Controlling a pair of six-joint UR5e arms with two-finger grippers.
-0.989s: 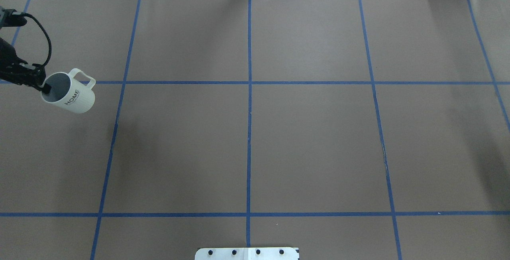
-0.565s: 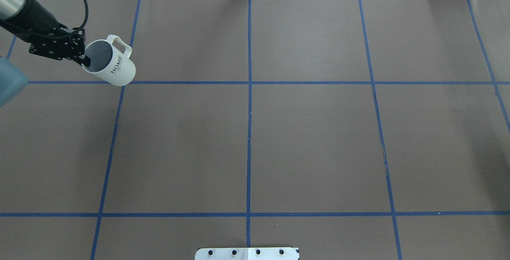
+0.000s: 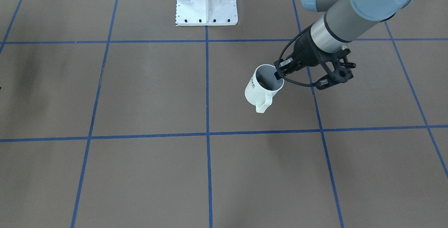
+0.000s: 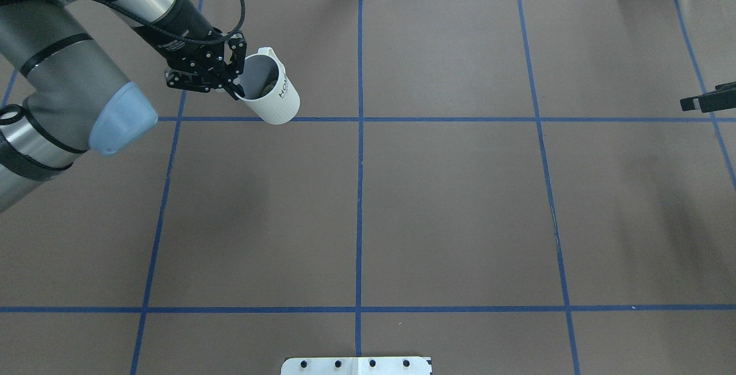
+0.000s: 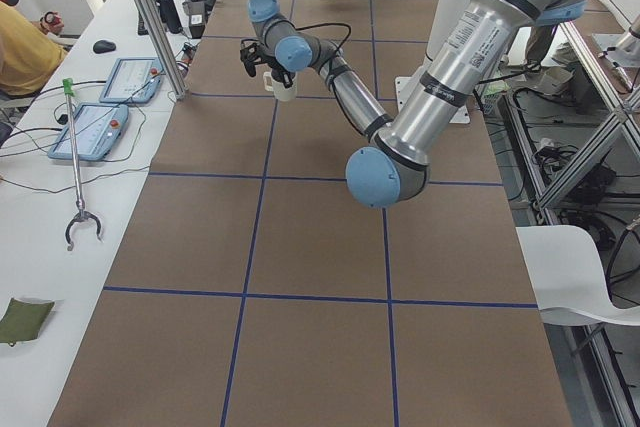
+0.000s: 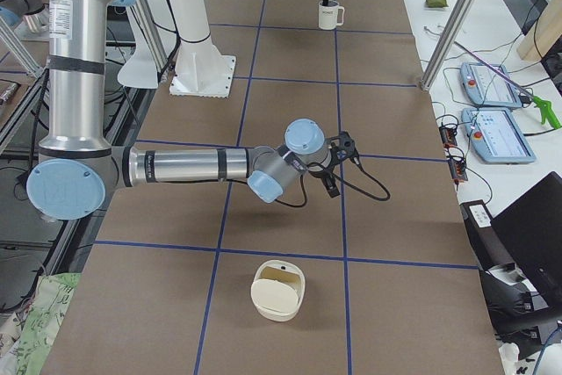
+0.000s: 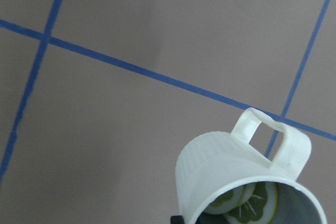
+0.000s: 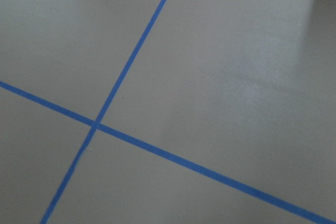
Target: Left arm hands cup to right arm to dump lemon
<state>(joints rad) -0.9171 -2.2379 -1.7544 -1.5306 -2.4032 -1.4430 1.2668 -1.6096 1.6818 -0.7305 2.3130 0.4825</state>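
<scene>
The cream-white cup hangs tilted above the table in the back left cell, with its handle toward the far side. My left gripper is shut on its rim, one finger inside and one outside. The front-facing view shows the same grip on the cup. The lemon lies inside the cup in the left wrist view. My right gripper shows only as dark tips at the right edge. It is open. It holds nothing that shows.
Brown table cover with a blue tape grid. The robot's white base plate is at the near edge. A white lidded container sits on the table near the robot's right end. Tablets lie on the side bench.
My left arm has carried the cup from the left edge to the right and toward the far side. The right gripper's tips have come into view at the right edge.
</scene>
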